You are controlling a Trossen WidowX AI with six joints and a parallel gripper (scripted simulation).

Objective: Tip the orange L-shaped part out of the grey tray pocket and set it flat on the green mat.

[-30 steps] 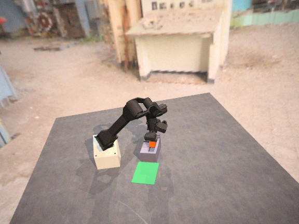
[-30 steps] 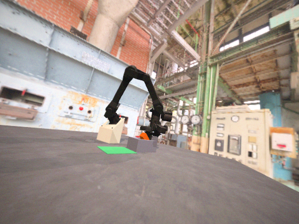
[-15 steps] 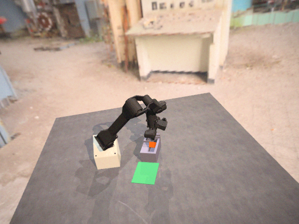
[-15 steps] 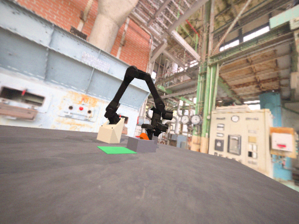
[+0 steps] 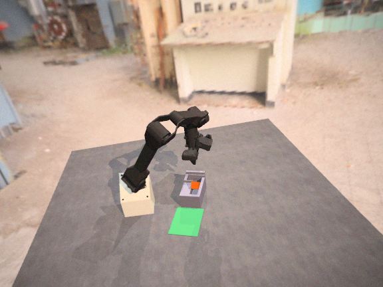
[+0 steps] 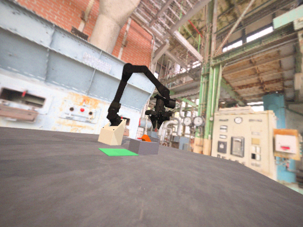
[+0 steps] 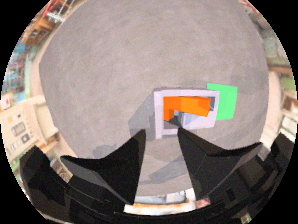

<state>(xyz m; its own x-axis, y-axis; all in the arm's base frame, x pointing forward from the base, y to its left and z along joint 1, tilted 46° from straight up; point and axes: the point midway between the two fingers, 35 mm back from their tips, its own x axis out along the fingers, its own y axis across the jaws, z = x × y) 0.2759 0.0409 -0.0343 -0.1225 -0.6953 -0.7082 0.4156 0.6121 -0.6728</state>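
Open air between the pincer (image 5: 193, 160) (image 6: 158, 126) (image 7: 161, 131) and the walled tray (image 5: 191, 200) (image 6: 143, 147) (image 7: 158, 114) below.

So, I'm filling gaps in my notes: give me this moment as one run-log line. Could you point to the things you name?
claw (image 5: 193, 163) (image 6: 157, 127) (image 7: 161, 131): raised, parted, empty | orange part (image 5: 195, 185) (image 6: 145, 138) (image 7: 187, 105): in grey tray (image 5: 191, 201) (image 6: 143, 147) (image 7: 159, 115), one end tipped up | green mat (image 5: 186, 222) (image 6: 118, 152) (image 7: 227, 102): part not there
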